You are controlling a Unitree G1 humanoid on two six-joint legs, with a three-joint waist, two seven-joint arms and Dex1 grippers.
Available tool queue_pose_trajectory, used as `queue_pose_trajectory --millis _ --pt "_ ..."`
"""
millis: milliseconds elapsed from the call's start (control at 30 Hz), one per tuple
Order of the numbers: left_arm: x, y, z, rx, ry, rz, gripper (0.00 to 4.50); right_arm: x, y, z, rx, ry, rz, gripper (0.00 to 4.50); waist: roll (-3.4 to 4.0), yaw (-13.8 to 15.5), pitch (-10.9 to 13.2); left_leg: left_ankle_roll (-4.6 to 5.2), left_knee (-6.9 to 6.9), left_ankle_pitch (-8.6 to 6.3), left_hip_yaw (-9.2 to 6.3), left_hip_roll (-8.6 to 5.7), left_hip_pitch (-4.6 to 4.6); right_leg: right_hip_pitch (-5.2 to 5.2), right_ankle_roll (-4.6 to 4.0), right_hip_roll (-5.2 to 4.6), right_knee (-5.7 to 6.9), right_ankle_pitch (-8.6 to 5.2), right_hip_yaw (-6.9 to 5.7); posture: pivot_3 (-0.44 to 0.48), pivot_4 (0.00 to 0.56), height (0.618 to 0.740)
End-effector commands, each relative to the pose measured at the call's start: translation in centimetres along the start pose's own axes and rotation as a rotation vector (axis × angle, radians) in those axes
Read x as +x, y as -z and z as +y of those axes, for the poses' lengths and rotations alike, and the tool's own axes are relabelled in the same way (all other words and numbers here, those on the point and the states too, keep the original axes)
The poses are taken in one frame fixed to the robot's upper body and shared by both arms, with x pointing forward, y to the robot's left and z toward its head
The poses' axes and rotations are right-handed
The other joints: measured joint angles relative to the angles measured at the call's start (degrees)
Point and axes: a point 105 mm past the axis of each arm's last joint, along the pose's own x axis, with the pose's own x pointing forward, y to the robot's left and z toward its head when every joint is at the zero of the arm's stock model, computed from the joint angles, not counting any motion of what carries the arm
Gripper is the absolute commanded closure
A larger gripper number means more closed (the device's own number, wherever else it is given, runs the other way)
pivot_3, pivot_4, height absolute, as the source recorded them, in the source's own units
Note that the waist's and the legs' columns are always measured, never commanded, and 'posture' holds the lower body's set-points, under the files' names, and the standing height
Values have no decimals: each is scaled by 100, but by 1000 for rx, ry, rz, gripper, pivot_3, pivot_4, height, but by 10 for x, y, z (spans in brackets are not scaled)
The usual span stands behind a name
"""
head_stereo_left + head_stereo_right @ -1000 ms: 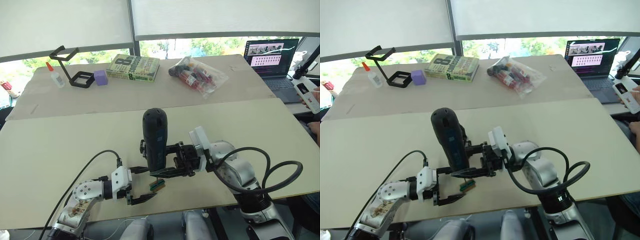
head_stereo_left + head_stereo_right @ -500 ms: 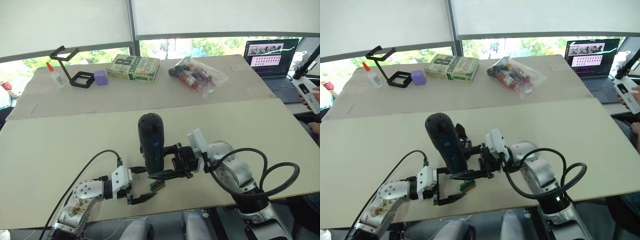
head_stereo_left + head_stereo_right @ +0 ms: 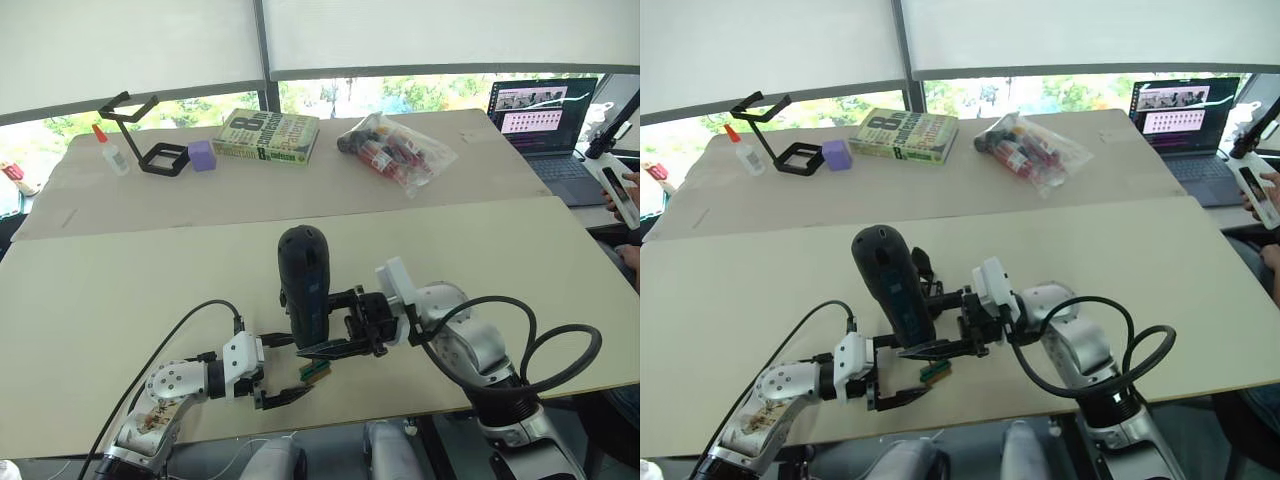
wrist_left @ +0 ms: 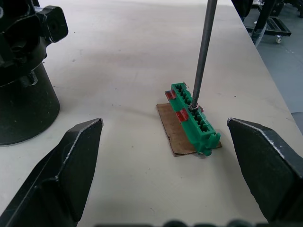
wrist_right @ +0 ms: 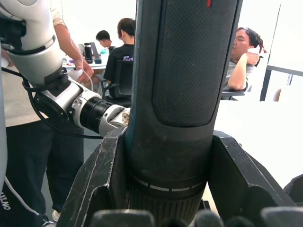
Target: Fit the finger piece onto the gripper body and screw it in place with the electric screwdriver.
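Slipping is the main risk I see: low in the head view, left of centre, the left gripper [image 4: 164,124] hovers with its two fingers spread wide and holding nothing, so the small green terminal block [image 4: 195,118], which lies on a scrap of brown cardboard [image 4: 171,137] between them, is untouched and free to move. The metal bit [image 4: 203,47] comes down onto the top of that block, and in my judgement any sideways push or spin could skate the bit off, tip the block, or drag the cardboard across the table [image 3: 100,290]. Just above it, at the frame's centre, the electric screwdriver [image 3: 305,280] stands nearly upright, clamped around its lower barrel by the right gripper [image 5: 168,184]; the tool is tall and held low, so it may lean or twist in the grasp under load. The gripper body [image 4: 26,101] stands on the table just behind the screwdriver and near the left fingers, close enough that a swing of either arm might knock it. I cannot make out the finger piece, nor tell whether it sits on the body. Nothing blocks the way between the tool and the body. Along the far table, well apart from the work, from upper left to upper right: a glue bottle [image 3: 108,150], a black wire stand [image 3: 140,130], a purple cube [image 3: 202,155], a book [image 3: 266,136], a clear bag of small items [image 3: 395,150] and a laptop [image 3: 545,115]; at the right edge a person's hand [image 3: 612,190] holds a white device.
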Motion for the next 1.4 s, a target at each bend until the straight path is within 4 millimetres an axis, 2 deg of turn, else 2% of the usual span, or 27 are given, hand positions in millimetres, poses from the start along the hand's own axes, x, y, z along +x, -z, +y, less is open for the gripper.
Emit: queue_pose_trajectory --millis 33,400,500,667,900,1000,1200,1400 --pt "-3 -6 -3 -25 -10 -52 45 5 -31 1 -98 -40 -56 2524 0 -6 0 0 0 0 0 0 -5 -5 0 0 0 0 1 0 150 740" --pt "-23 -46 -11 38 39 -198 45 1 -68 2 -148 -42 -97 2524 -7 15 5 0 3 0 -3 0 -34 -24 0 -1 -3 0 -2 0 150 740" --pt "-27 -61 -18 97 75 -204 45 -5 -88 3 -157 -18 -121 2524 -8 14 7 0 3 0 -2 1 -39 -27 0 0 -3 0 -2 0 150 740" --pt "-28 -80 -25 139 82 -249 45 -21 -107 5 -190 18 -77 2524 -10 25 8 2 2 -1 -4 1 -41 -26 0 -1 -7 0 -4 0 150 740" --pt "-27 -117 -18 158 23 -372 45 -30 -128 3 -223 68 -57 2524 -12 9 9 3 4 -1 -2 2 -40 -25 0 -1 -5 0 -3 0 150 740" --pt "-29 -123 -14 152 5 -388 45 -32 -136 -1 -230 83 -67 2524 -12 10 9 3 3 -1 -1 2 -41 -26 0 -1 -6 0 -3 0 150 740" --pt "-43 -134 8 124 -100 -426 45 -29 -150 -5 -251 85 -90 2524 -15 21 10 3 6 -1 -1 1 -42 -26 0 -1 -5 0 -3 0 150 740" --pt "-62 -127 18 102 -173 -396 45 -20 -163 -7 -254 53 -140 2524 -15 -1 11 3 4 -1 -1 2 -44 -30 0 1 -5 0 -3 0 150 740"
